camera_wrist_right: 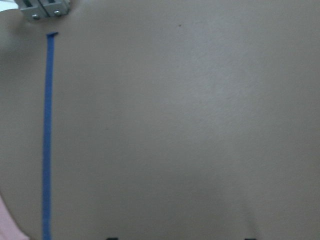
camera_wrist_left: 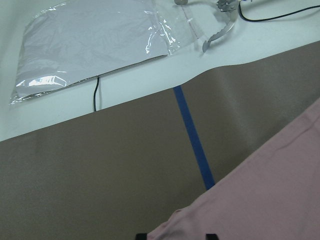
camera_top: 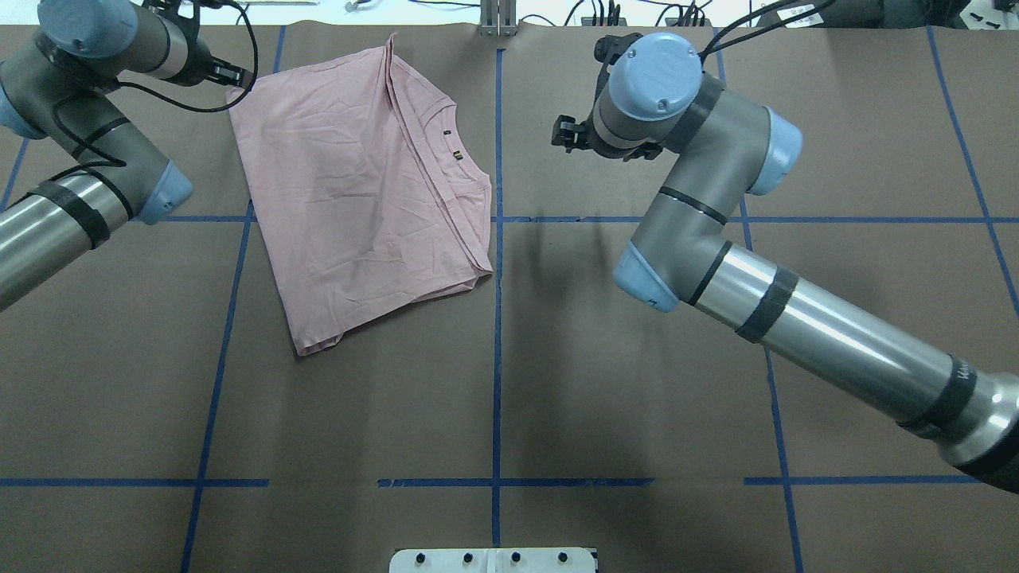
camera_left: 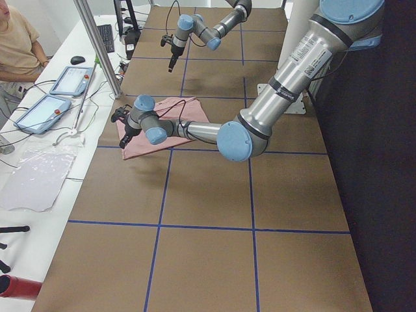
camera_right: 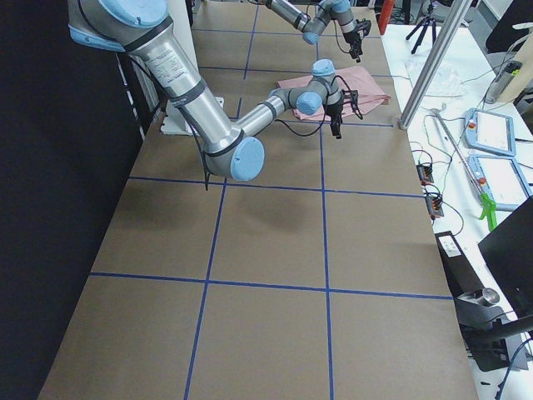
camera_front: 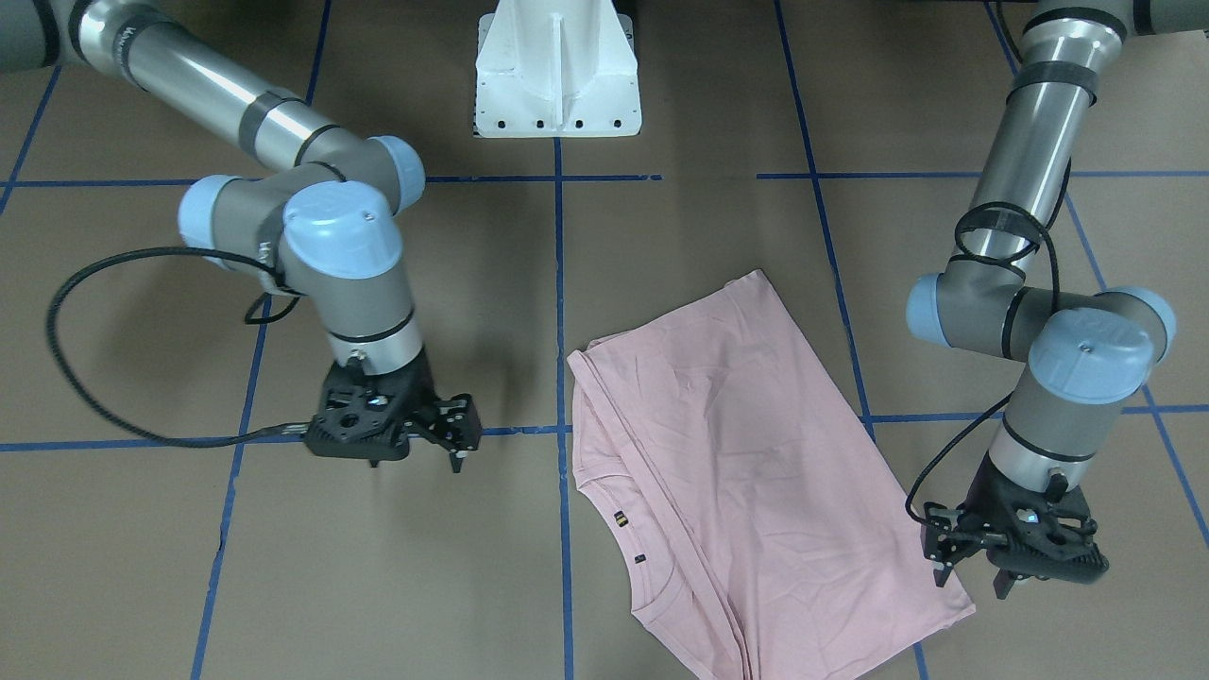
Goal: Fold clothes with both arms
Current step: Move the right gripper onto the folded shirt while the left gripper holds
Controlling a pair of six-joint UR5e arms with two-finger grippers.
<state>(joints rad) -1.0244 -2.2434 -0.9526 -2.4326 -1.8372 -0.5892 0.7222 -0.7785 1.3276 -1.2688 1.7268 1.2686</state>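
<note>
T-shirt (camera_front: 746, 463) looks folded once, flat on tabletop (camera_front: 397, 586), robot's left side. left pincer (camera_front: 971, 581) open, empty, hovering at far corner. right pincer (camera_front: 420, 461) wide open, empty, well apart. guessing next: both pinch edge, fold again

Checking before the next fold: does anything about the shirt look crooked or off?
Yes. The T-shirt lies folded in half but skewed to the blue tape lines, and at the hem corner nearest the robot one layer seems to poke past the other. Its surface is creased. The left gripper and right gripper are open, holding nothing.
</note>
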